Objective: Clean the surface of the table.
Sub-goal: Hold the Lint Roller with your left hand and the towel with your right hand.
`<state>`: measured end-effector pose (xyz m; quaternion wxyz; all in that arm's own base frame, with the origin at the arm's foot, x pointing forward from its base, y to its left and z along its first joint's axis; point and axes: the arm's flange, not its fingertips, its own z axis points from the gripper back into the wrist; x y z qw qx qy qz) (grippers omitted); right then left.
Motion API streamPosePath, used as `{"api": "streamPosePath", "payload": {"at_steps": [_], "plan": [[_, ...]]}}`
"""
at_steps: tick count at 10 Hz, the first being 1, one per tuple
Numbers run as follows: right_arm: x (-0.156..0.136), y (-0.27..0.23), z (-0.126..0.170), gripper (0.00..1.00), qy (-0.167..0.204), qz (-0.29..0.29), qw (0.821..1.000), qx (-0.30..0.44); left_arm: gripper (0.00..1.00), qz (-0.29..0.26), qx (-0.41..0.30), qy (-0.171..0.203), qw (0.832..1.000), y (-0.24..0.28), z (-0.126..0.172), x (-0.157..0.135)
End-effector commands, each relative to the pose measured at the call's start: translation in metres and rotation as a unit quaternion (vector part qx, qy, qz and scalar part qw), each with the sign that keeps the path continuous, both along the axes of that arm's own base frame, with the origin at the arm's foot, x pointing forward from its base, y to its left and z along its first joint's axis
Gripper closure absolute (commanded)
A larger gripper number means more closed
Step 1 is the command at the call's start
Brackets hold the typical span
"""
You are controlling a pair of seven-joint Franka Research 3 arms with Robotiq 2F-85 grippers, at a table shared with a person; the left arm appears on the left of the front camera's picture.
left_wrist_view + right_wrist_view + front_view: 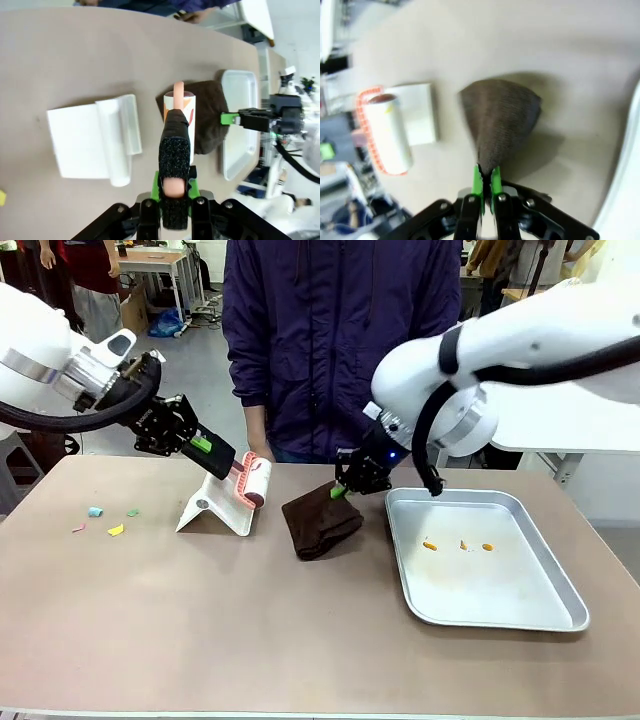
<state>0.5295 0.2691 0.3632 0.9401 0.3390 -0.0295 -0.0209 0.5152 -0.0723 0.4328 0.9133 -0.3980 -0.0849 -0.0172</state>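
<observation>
Nearest, the brownish counter (pixel 200 640) spread across the whole lower half of the front view, its close part bare. At about 4 o'clock from the picture's middle a shiny metal tray (pixel 560 612) lay flat on it, with three small orange bits (pixel 460 545) inside near its far end. Out at 9 o'clock a few coloured paper scraps (pixel 112 528) lay scattered on the counter top.

Near the middle a brown cloth (pixel 320 527) sat bunched just beside the tray's left rim, its lower part resting on the counter. The right tool (pixel 340 490) was clamped on the cloth's upper corner, green pads pinched together on the fabric.

At 10 o'clock from the cloth stood a white holder (pixel 213 510). A lint roller (pixel 256 480) with a pink frame hung at its far edge; whether they touched could not be told. The left tool (pixel 215 455) was closed on the roller's handle.

Farthest, at 12 o'clock, a person (pixel 340 340) in a purple jacket stood at the counter's far side
</observation>
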Motion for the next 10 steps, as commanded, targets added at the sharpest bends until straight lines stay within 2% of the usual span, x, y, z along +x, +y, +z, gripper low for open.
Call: {"api": "streamPosePath", "payload": {"at_steps": [1,3,5,7,8,9,10], "plan": [[-0.026,-0.057,0.001,1.00,0.029,0.042,0.986,0.158,1.00,-0.002,-0.079,0.018,0.997,0.024,0.006,-0.014],[-0.038,-0.086,0.011,1.00,0.053,0.113,0.947,0.297,1.00,-0.026,-0.130,0.035,0.991,0.053,0.013,-0.022],[-0.057,-0.112,0.023,1.00,0.068,0.123,0.915,0.379,1.00,-0.047,-0.183,0.044,0.981,0.092,0.019,-0.033],[-0.082,-0.138,0.039,1.00,0.091,0.097,0.901,0.413,1.00,-0.063,-0.224,0.059,0.971,0.139,0.022,-0.058],[-0.094,-0.157,0.045,1.00,0.077,0.074,0.901,0.421,1.00,-0.036,-0.241,0.052,0.969,0.169,0.023,-0.072],[-0.105,-0.182,0.047,1.00,0.074,0.066,0.892,0.442,1.00,-0.015,-0.253,0.045,0.966,0.192,0.023,-0.084],[-0.113,-0.210,0.047,1.00,0.062,0.027,0.891,0.449,1.00,-0.025,-0.275,0.047,0.960,0.216,0.022,-0.097]]}}
